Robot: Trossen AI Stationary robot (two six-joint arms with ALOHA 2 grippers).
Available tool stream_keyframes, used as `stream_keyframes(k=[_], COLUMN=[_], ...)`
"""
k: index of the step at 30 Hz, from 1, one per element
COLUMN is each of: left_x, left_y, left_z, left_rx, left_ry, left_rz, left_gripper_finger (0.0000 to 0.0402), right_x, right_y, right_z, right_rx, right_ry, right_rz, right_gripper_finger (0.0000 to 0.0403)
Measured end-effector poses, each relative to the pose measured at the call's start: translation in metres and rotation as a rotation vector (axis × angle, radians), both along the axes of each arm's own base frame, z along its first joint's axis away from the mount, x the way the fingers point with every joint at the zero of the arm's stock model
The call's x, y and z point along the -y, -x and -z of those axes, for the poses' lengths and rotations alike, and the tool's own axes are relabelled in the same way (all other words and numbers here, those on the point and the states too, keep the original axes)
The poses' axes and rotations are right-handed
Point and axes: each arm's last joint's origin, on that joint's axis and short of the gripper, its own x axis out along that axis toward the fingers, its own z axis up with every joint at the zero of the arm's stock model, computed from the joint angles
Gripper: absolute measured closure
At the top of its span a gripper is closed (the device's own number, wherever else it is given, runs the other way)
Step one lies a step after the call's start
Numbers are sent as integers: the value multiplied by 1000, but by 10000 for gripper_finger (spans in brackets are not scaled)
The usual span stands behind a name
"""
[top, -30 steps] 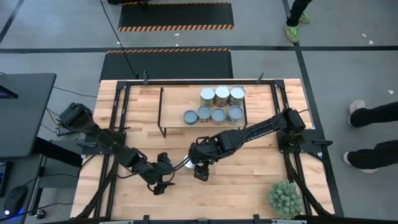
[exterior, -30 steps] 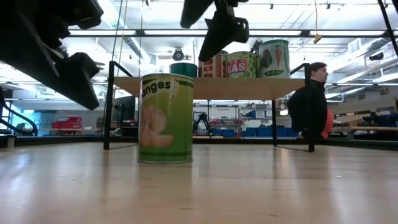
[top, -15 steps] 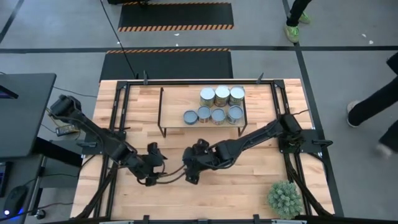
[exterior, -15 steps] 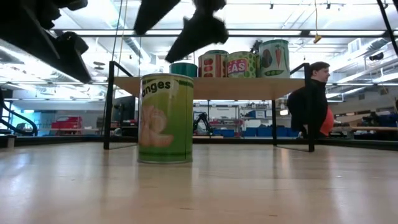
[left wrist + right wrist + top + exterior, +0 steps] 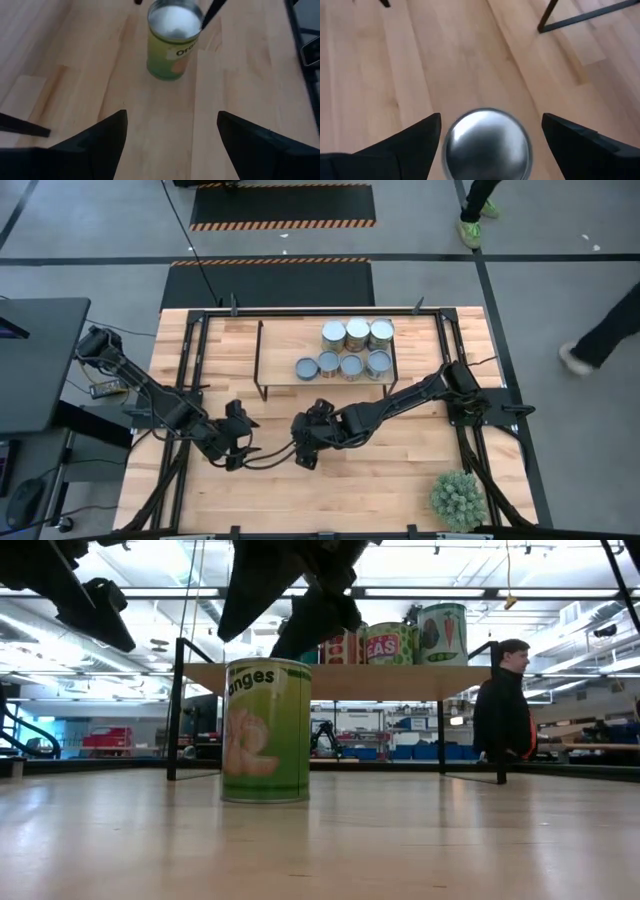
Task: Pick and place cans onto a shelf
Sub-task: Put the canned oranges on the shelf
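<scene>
Cans are the matter here: seven of them (image 5: 346,350) stand on the shelf (image 5: 280,355), gathered toward the end nearer the right arm, three in the back row and four in the front row, packed close together. In the low view their labels show above the board, one with peas and one with carrots. The shelf is a light-wood board on thin black legs, standing at the far side of the table (image 5: 400,470).

One more can, the green orange-labelled can (image 5: 266,730), stands upright on the table in front of the shelf, apart from it and on the near side. Its round silver top is plain in the right wrist view (image 5: 487,144) and its green side in the left wrist view (image 5: 174,42).

Right gripper (image 5: 303,452) hangs just above that can, in front of the shelf, its two dark fingers (image 5: 410,142) spread wide to either side of the can's top and not pressing on it. Left gripper (image 5: 240,442) sits in front of the shelf too, near the can on the side toward the left arm, apart from it, with its fingers (image 5: 97,145) spread and nothing between them.

A green spiky plant (image 5: 458,498) stands at the table's near corner, well apart from the shelf. Beyond the shelf a person in dark clothes (image 5: 504,715) shows in the room
</scene>
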Motion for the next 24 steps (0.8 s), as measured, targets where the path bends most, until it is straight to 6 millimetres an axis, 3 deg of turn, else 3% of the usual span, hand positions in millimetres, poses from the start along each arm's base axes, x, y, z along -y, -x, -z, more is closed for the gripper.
stream_keyframes(k=[9, 24], left_x=[-1, -1], left_y=[1, 0], left_z=[1, 1], left_rx=[-7, -5], left_ry=[-12, -6], left_rz=[-5, -19], left_gripper_finger=[89, 89], right_x=[-1, 3], right_y=[3, 3], right_z=[13, 18], right_rx=[-24, -21], right_ry=[-32, -5], right_rz=[-15, -37], right_gripper_finger=[19, 35])
